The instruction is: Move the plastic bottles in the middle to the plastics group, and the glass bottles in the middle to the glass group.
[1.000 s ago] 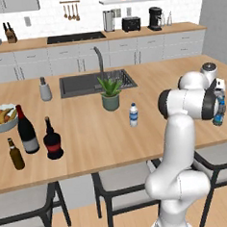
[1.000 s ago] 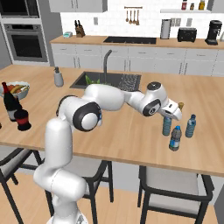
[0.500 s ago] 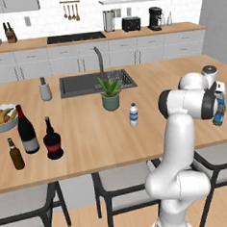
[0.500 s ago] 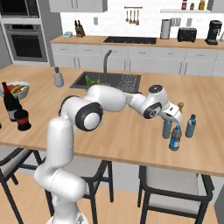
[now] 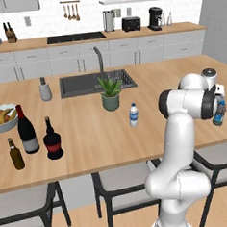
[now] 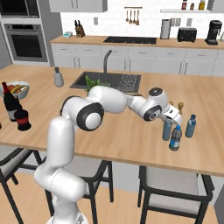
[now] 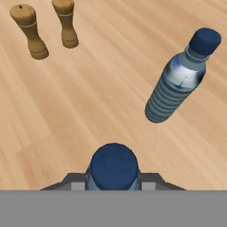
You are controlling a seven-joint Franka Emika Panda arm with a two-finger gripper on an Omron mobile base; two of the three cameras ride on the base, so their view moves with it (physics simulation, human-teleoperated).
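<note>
The jaws are clenched round a blue-capped water bottle (image 7: 114, 166) at the right end of the desk (image 6: 131, 135). If it is let go crooked, it could topple into the ribbed bottle (image 7: 179, 84) just beside it (a close neighbour).

Counted left to right:
- Three glass: beer bottle (image 5: 15, 154), wine bottle (image 5: 26, 129), squat bottle (image 5: 53, 139).
- One white-labelled bottle (image 5: 133, 115) mid-desk.
- Three small plastic bottles (image 6: 175, 138) at the right.
- Two wooden shakers (image 7: 29, 31).

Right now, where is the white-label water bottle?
The white-label water bottle stands upright on the island in the left base view, just right of the potted plant and in front of the sink.
</note>
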